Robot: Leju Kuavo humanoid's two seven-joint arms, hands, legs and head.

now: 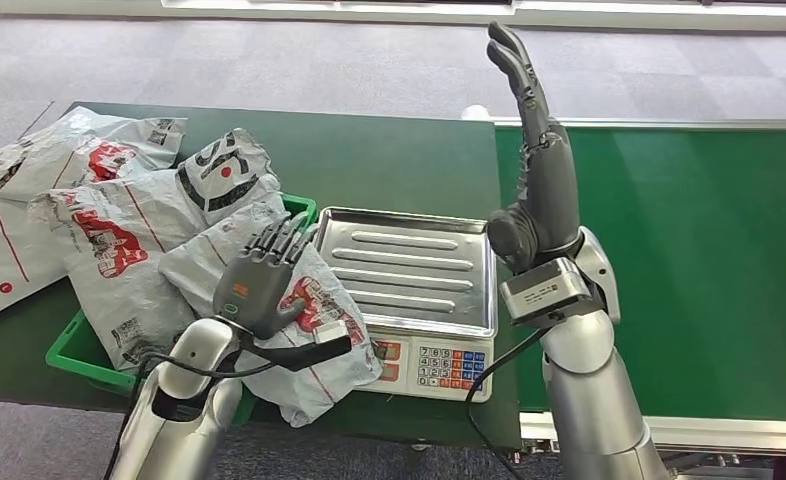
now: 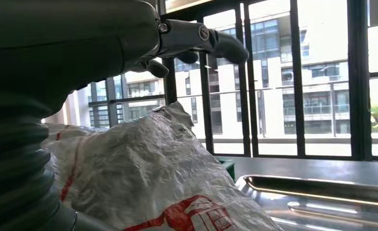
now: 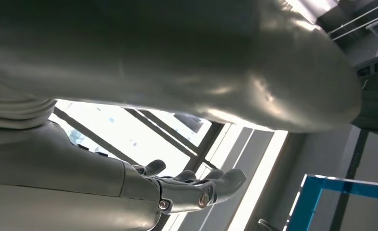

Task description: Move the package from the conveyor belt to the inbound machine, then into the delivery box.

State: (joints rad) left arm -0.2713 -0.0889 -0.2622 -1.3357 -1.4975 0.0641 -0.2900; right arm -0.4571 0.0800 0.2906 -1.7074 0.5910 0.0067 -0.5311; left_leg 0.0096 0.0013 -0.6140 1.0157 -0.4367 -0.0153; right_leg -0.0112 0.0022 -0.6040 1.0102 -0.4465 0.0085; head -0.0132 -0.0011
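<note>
— Well, where does the package (image 1: 299, 320) sit?
— It lies on top of the heap of bags in the green box (image 1: 74, 352), its near end hanging over the scale (image 1: 409, 275). The belt (image 1: 669, 270) carries nothing visible.
— And the left hand (image 1: 259, 280)?
— It hovers just over the package, fingers (image 1: 279, 240) apart and holding nothing; the wrist view shows a gap between them and the crinkled plastic.
— The right hand (image 1: 534, 170)?
— It stands upright between scale and belt, fingers straight and near together, holding nothing.
— How will the bag handle?
— It looks light, limp and slick: a soft poly mailer that will sag and crumple. Taking it across the fuller middle, by the red print, seems safer than pinching a loose corner, which could slip.
— Progress?
— The drop into the box isn't done yet.
</note>
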